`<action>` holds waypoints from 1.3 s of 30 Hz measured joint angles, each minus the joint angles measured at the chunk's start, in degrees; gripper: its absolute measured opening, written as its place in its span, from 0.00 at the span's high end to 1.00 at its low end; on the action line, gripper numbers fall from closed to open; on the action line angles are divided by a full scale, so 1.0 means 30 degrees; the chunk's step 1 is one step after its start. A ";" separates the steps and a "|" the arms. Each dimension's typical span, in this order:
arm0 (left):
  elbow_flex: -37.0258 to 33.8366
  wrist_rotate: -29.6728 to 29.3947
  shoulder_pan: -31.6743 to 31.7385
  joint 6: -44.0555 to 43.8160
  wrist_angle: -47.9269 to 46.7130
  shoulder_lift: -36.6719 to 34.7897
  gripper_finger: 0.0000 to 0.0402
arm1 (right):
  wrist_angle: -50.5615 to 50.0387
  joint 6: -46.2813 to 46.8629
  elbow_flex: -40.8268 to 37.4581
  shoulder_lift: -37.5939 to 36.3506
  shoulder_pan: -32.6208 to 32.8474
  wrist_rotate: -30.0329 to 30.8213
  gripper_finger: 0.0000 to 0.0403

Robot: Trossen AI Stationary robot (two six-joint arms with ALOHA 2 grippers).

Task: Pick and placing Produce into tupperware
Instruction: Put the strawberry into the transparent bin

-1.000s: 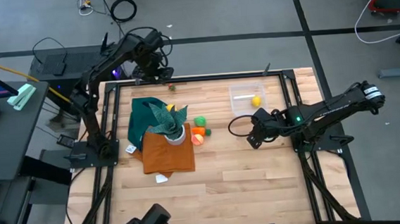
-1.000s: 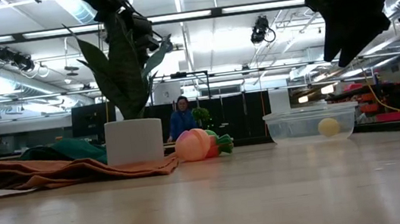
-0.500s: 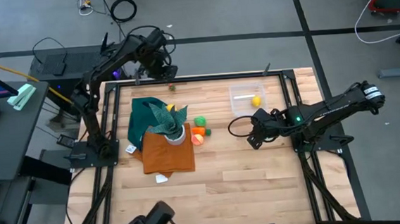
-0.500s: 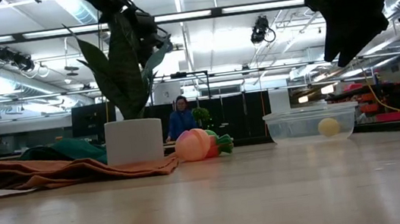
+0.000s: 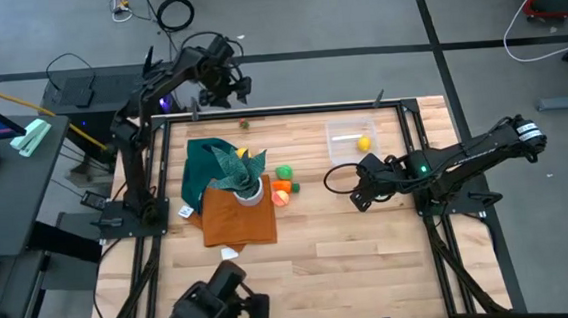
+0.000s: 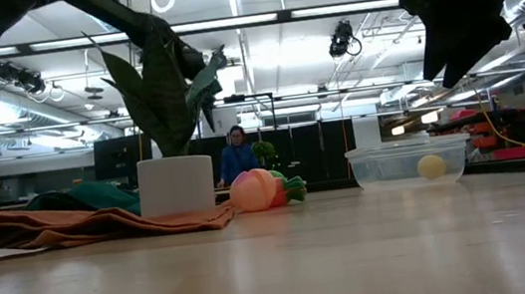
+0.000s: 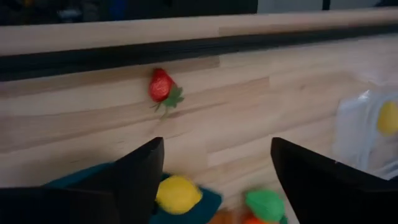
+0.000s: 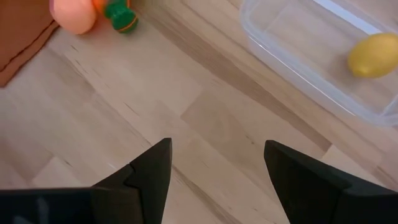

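The tupperware (image 5: 350,137) stands on the far right part of the tabletop (image 5: 320,247), and 1 yellow produce piece (image 5: 364,143) lies inside it. The low view shows the same yellow ball (image 6: 432,166) through the clear wall of the container (image 6: 409,163), which the high view cannot show from the side. Near the middle of the tabletop, a green piece (image 5: 285,172) and an orange piece (image 5: 281,188) lie just beside the white plant pot (image 5: 250,193), which stands on an orange cloth (image 5: 236,218) next to a green cloth (image 5: 201,163).

The left wrist view shows a red strawberry (image 7: 161,86) lying by the far edge rail, and a yellow lemon-like piece (image 7: 178,194) on the green cloth. In the high view the strawberry is only a tiny dot.

The left hand (image 5: 220,78) hangs beyond the far edge of the tabletop, its fingers spread and holding nothing. The right hand (image 5: 360,196) hovers near the tupperware, on its near side, fingers also spread and empty; its wrist view shows the container (image 8: 311,62) and the peach-coloured piece (image 8: 73,15).
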 joint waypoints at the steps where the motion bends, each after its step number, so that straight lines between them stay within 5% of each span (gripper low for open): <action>1: 0.0000 0.0076 -0.0041 -0.0263 0.0153 0.0250 0.23 | 0.0019 0.0005 0.0000 0.0000 0.0000 0.0000 0.46; 21: -0.0182 -0.3736 -0.0440 -0.0123 0.0390 0.1788 0.25 | 0.0289 0.0187 0.0000 0.0000 -0.0015 -0.0544 0.46; 39: -0.0189 -0.3833 -0.1360 -0.0056 0.1390 0.4316 0.24 | 0.0658 0.0345 0.0002 0.0000 -0.0007 -0.0262 0.46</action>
